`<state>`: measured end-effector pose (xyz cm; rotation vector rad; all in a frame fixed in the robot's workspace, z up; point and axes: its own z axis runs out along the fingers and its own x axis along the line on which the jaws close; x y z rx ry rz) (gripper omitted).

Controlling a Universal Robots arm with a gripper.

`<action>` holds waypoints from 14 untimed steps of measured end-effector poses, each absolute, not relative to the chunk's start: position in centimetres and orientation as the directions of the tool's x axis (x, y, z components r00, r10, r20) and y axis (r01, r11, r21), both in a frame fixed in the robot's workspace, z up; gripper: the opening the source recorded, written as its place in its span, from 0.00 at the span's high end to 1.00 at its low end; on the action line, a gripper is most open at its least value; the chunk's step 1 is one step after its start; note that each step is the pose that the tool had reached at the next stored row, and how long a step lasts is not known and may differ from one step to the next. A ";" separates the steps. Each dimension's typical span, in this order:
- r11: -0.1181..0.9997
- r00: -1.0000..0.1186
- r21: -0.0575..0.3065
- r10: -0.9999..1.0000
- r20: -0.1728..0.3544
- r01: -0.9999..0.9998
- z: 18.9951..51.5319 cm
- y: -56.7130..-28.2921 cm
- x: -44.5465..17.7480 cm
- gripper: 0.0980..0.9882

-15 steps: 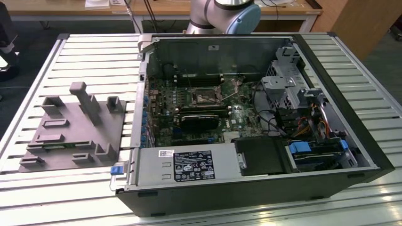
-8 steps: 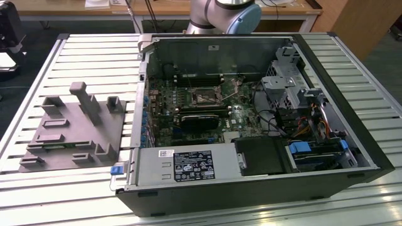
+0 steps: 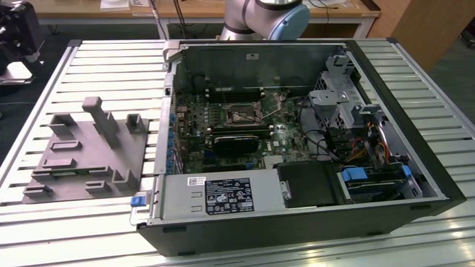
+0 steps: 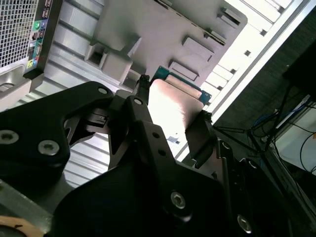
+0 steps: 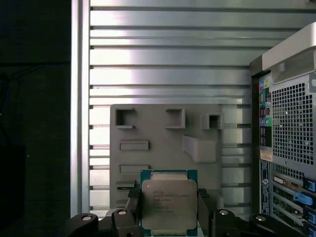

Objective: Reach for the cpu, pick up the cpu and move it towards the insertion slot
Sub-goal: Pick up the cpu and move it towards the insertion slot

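Note:
The cpu (image 5: 169,201), a flat square chip with a pale silver top and a green rim, sits between my gripper's (image 5: 169,210) two black fingers (image 5: 132,205), which press on its opposite edges. The gripper is shut on it. It hangs in the air near the grey fixture plate (image 5: 163,133). In the second wrist view the chip (image 4: 173,106) shows as a pale face between the same fingers (image 4: 143,111). The insertion slot (image 3: 241,115), a dark square socket with a metal frame and thin lever, lies on the green board inside the open computer case (image 3: 297,222).
The grey fixture plate (image 3: 82,156) with raised blocks lies on the slatted metal table (image 3: 44,222), at the exterior view's left of the case. The case's rear panel (image 5: 291,123) stands beside the plate. The arm's base (image 3: 267,19) is behind the case.

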<state>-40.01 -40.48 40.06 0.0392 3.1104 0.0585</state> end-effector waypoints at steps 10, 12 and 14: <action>0.999 -0.999 0.038 0.026 -0.030 0.025 40.1 -40.5 -37.8 0.50; 0.999 -0.999 0.038 0.026 -0.030 0.025 40.1 -40.5 -37.3 0.50; 0.999 -0.999 0.038 0.026 -0.030 0.025 40.1 -40.5 -36.8 0.50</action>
